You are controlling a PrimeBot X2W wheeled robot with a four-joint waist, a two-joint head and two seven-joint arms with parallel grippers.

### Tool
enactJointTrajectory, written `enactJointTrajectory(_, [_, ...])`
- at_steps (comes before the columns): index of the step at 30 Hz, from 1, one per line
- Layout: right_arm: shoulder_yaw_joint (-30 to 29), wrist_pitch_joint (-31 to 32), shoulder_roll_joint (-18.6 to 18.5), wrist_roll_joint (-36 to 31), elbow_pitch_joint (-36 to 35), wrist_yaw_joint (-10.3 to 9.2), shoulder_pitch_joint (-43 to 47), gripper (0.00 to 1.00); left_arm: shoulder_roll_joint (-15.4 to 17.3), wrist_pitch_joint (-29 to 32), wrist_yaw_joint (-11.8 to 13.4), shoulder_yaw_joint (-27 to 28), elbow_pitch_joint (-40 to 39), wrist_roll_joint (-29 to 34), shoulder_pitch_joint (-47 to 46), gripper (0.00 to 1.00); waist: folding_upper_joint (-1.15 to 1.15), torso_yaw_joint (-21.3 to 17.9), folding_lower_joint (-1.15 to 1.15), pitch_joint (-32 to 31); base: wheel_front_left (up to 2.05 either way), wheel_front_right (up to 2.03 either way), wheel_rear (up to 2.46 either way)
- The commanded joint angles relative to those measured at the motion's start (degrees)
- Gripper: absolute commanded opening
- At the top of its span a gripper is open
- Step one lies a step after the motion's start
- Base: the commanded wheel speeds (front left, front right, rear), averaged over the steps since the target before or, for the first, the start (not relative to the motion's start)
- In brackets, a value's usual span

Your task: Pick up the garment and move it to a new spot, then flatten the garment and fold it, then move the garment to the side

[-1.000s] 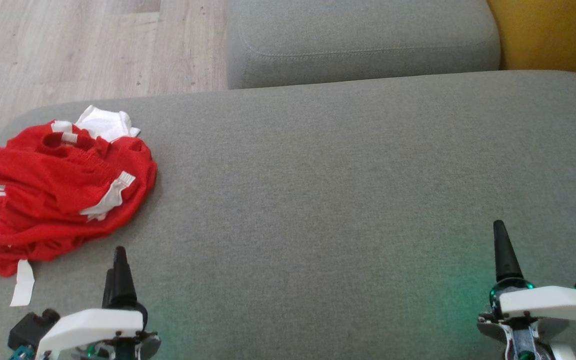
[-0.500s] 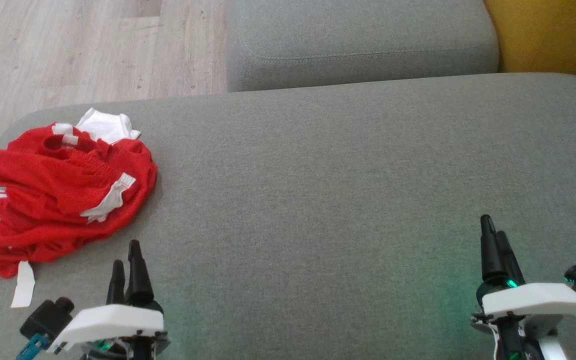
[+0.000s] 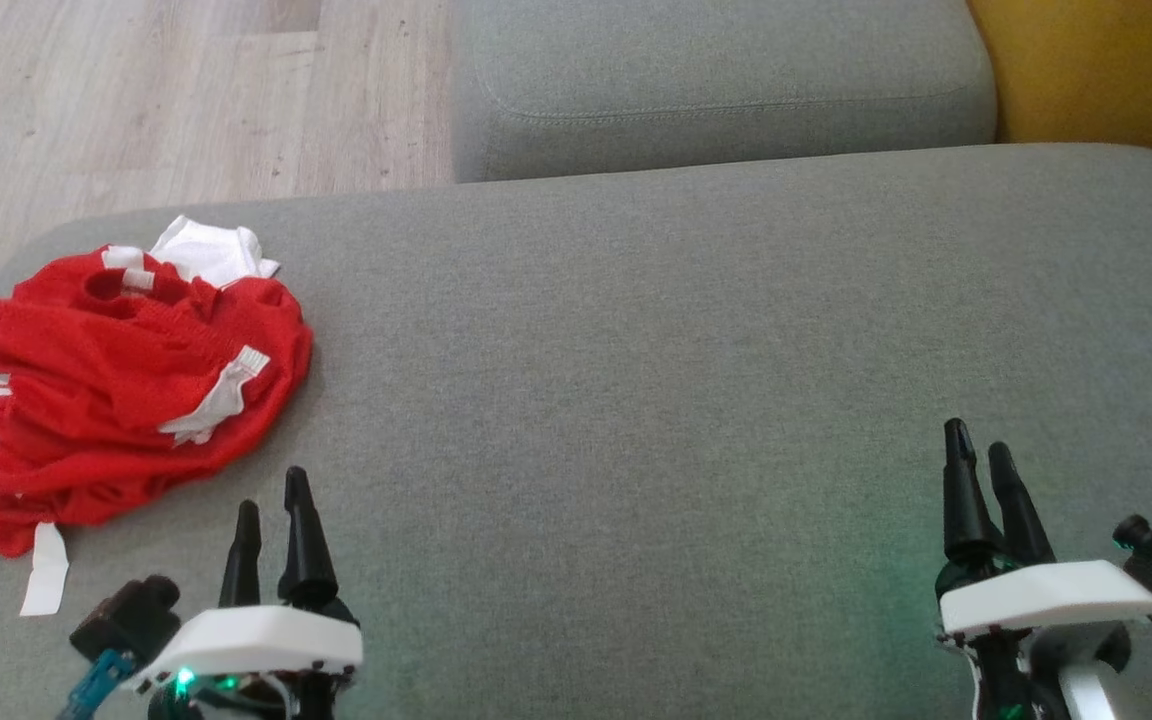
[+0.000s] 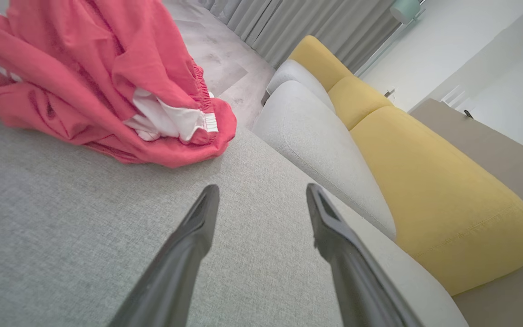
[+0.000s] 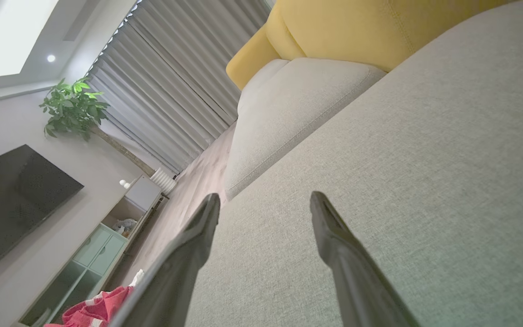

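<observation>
Head view: the red garment (image 3: 126,380) with white trim lies in a crumpled heap at the 9 o'clock side of the big grey seat cushion (image 3: 636,350), close to its edge, with a white tag trailing out at the heap's 6 o'clock. The left end effector (image 3: 271,490) sits at 7 o'clock, fingers apart with nothing between them, tips aimed toward 12. The garment is near it at about its 11 o'clock, not touching. Over at 5 o'clock is the right end effector (image 3: 975,436), fingers also spread and empty, hovering over bare grey fabric well apart from the garment. A second grey cushion (image 3: 716,90) butts against the seat at 12 o'clock, with yellow upholstery (image 3: 1106,70) at 1 o'clock and pale wood floor (image 3: 136,100) at 11 o'clock. In the left wrist view, the red heap lies at 10 o'clock beyond the open fingers
</observation>
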Motion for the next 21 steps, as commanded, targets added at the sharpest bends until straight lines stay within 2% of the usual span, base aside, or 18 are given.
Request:
enactJointTrajectory(1, [1.09, -0.68, -0.46, -1.70, -2.41, -0.02, -1.65, 1.00, 0.40, -0.61, 0.42, 0.40, -2.31, 1.61, -3.17, 1.00, 0.00, 0.00, 0.00, 0.02, 0.00, 0.00, 0.00])
enactJointTrajectory(21, [3.40, -4.07, -0.55, -17.88, -2.36, -0.03, -1.13, 1.00, 0.47, -3.97, 3.16, -3.14, -3.44, 15.75, -3.33, 1.00, 0.00, 0.23, 0.00, -0.27, 0.00, 0.00, 0.00])
